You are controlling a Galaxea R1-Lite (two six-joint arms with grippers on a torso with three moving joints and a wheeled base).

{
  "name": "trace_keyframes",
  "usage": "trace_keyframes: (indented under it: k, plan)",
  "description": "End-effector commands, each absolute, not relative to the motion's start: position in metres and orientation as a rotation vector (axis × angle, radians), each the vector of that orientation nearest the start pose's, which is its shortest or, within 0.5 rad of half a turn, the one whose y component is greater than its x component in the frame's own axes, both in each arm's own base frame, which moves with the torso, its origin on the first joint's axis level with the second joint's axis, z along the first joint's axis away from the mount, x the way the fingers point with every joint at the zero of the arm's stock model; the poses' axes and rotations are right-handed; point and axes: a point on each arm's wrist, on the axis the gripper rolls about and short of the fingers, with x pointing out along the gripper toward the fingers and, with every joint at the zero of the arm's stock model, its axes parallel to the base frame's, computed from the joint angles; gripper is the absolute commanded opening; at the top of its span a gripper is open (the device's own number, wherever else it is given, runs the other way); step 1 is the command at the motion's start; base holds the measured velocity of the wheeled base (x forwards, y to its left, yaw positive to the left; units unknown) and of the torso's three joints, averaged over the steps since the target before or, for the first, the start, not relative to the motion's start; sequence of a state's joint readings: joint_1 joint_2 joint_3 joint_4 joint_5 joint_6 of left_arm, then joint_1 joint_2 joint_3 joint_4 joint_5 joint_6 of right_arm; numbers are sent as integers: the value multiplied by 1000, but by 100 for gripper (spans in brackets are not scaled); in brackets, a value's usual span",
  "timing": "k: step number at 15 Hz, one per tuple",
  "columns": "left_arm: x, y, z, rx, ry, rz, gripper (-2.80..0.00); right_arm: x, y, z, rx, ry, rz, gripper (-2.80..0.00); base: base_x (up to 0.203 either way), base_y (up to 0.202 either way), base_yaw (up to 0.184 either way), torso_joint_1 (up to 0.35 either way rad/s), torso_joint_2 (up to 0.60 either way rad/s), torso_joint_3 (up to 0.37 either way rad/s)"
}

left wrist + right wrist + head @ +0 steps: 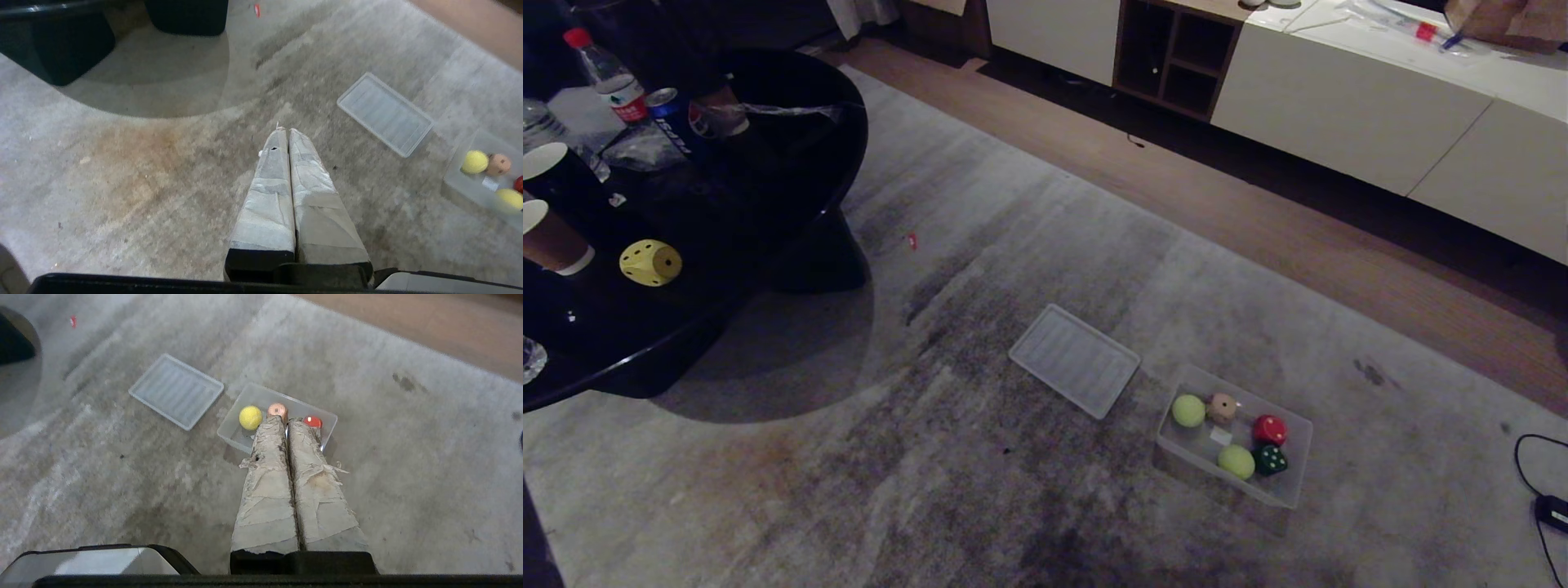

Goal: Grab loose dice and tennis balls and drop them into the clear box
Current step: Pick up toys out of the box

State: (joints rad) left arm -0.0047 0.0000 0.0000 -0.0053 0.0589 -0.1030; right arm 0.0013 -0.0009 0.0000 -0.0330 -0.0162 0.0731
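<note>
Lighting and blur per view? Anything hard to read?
Head view: dim, black table nearly swallows its clutter, yellow die and clear box still readable. Left wrist view: brighter, box contents at the edge smeared. Right wrist view: bright, shut right gripper hides part of the box.

rug: matt woven cloth, worn | clear box: glossy see-through plastic | tennis balls: fuzzy felt | round table: glossy black

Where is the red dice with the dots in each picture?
Head view: the red soft cube-shaped dice lies in the clear plastic box, beside the green one.
Left wrist view: only a red sliver at the picture's edge, inside the box.
Right wrist view: in the box, partly behind the shut right pincer.
Shared landmark: the flat ribbed clear plastic lid on the carpet beside the box.
</note>
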Motion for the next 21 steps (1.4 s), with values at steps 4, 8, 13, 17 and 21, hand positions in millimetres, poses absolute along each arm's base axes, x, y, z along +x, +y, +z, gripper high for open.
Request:
trace_keyframes:
  k: [4,8,13,17,21]
  plan:
    - [-23,1,76,-109,-6,55,-280,-22,0,76,74,-24,-14,-280,0,0,0,1,3,201]
    - [-23,1,76,-107,-6,55,-280,-22,0,76,74,-24,-14,-280,0,0,0,2,2,202]
    - [-23,1,76,-111,-6,57,-280,-22,0,76,14,-21,-1,-280,0,0,0,3,2,200]
    - [-23,2,76,-126,-7,61,-280,-22,0,76,5,-17,15,-280,0,0,0,4,5,203]
    - [-23,2,76,-126,-7,63,-280,-22,0,76,6,-18,15,-280,0,0,0,6,7,199]
